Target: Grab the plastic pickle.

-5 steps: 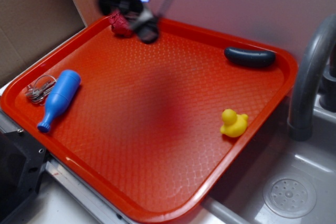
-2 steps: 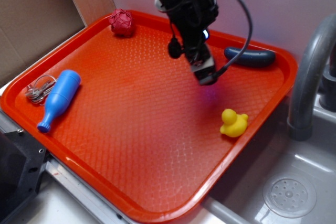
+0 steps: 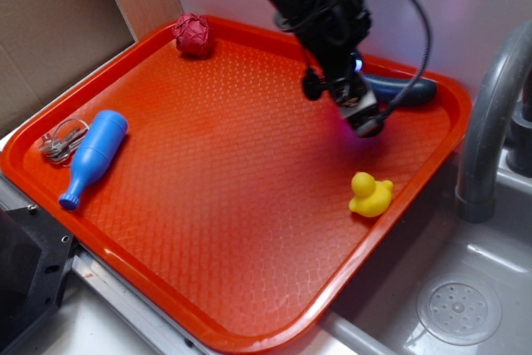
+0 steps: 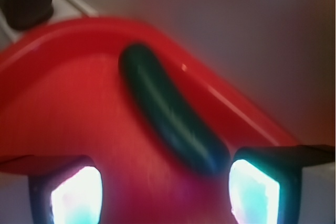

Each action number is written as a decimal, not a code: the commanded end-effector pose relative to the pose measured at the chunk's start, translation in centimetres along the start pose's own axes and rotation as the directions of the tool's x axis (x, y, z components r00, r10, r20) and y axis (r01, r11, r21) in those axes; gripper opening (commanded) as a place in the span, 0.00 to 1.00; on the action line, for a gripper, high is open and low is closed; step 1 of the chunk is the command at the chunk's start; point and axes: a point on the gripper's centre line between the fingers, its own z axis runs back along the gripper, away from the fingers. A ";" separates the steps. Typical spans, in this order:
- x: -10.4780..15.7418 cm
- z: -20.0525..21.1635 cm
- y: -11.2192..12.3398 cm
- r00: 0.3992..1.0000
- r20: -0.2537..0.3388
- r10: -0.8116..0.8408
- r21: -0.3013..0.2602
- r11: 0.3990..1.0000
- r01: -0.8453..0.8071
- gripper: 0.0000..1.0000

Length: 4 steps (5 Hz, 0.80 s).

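Exterior view
Tray: a big red tray (image 3: 208, 205) fills most of the picture, with a grey sink (image 3: 465, 305) on the right.
Pickle: the plastic pickle (image 3: 411, 89) lies in the far right corner of the tray, close to the rim. Only part of it shows behind the arm.
Hand: the black hand (image 3: 366, 122) hangs over the tray just in front of the pickle. From here I cannot tell if its fingers are apart.
Duck: a yellow duck (image 3: 370, 194) sits near the right rim, nearer than the pickle.
Ball: a dark red ball (image 3: 193, 35) sits in the far left corner.
Bottle: a blue bottle (image 3: 93, 157) lies on the left side, with keys (image 3: 60, 142) just beside it.

Wrist view
Pickle: it lies slanted along the tray's rim (image 4: 220, 103), dark green and blurry.
Hand: two fingers (image 4: 68, 192) show at the bottom, wide apart and glowing. Nothing is between them. The pickle's near end is close to the right finger.
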 end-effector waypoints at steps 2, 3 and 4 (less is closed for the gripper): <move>2.7 0.7 -1.9 0.983 0.090 -0.157 -0.038 0.986 0.161 1.00; 2.4 0.6 -2.4 0.977 0.062 -0.204 -0.025 0.978 0.206 1.00; 2.1 1.0 -2.9 0.967 0.051 -0.251 -0.038 0.967 0.253 1.00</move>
